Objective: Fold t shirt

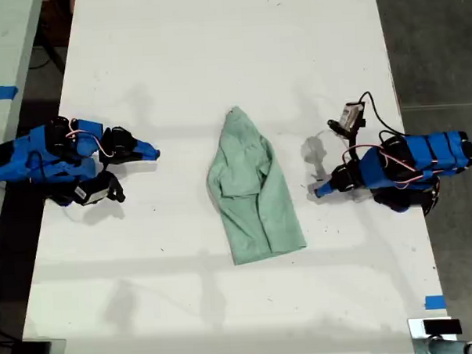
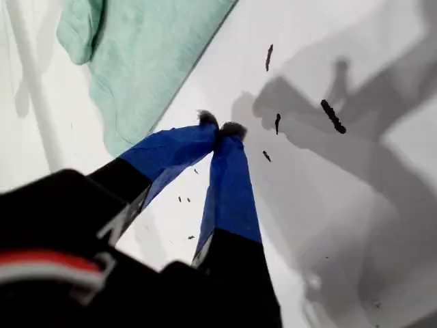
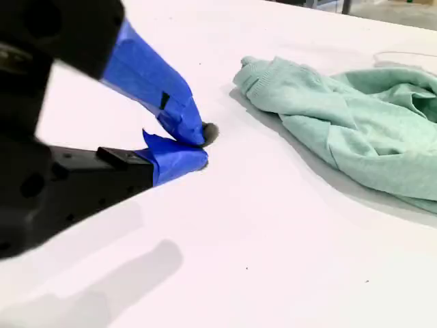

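Note:
The t shirt (image 1: 252, 192) is pale mint green and lies crumpled mid-table, narrow pointed end toward the far edge and wider hem toward the near edge. My first gripper (image 1: 319, 191) is raised above the table at the exterior view's right, a short gap from the cloth, pointing at it. In the first wrist view the first gripper (image 2: 220, 128) is shut on nothing, beside an edge of the t shirt (image 2: 150, 55). My second gripper (image 1: 153, 154) lies at the exterior view's left, farther off. Its wrist view shows the second gripper (image 3: 203, 145) shut and empty, short of the t shirt (image 3: 355, 123).
The white table (image 1: 215, 52) drops to dark floor along the exterior view's right. Blue tape (image 1: 434, 301) marks its near right edge. A second surface (image 1: 3, 46) stands past the left edge. Small dark specks (image 2: 333, 116) dot the tabletop near my first gripper.

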Action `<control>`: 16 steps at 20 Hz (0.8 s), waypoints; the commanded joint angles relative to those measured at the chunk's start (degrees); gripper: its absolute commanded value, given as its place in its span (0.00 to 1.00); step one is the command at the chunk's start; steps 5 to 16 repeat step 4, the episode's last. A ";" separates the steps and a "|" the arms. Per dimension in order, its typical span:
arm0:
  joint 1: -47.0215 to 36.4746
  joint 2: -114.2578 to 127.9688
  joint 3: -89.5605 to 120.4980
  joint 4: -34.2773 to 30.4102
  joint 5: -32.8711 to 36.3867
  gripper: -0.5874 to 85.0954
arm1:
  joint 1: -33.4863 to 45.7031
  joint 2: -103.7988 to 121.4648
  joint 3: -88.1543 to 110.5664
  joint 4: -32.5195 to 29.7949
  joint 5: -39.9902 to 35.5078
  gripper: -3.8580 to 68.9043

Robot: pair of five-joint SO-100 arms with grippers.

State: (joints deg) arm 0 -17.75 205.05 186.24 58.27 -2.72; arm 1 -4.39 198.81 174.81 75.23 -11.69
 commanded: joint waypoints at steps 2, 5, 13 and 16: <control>-0.18 0.35 2.29 0.00 0.00 0.00 | -0.88 0.26 3.78 0.09 -0.18 0.08; -0.26 0.35 2.29 0.00 0.18 0.00 | -0.88 0.26 3.78 0.09 -0.18 0.08; -0.26 0.35 2.29 0.00 0.18 0.00 | -0.88 0.26 3.78 0.09 -0.18 0.08; -0.26 0.35 2.29 0.00 0.18 0.00 | -0.88 0.26 3.78 0.09 -0.18 0.08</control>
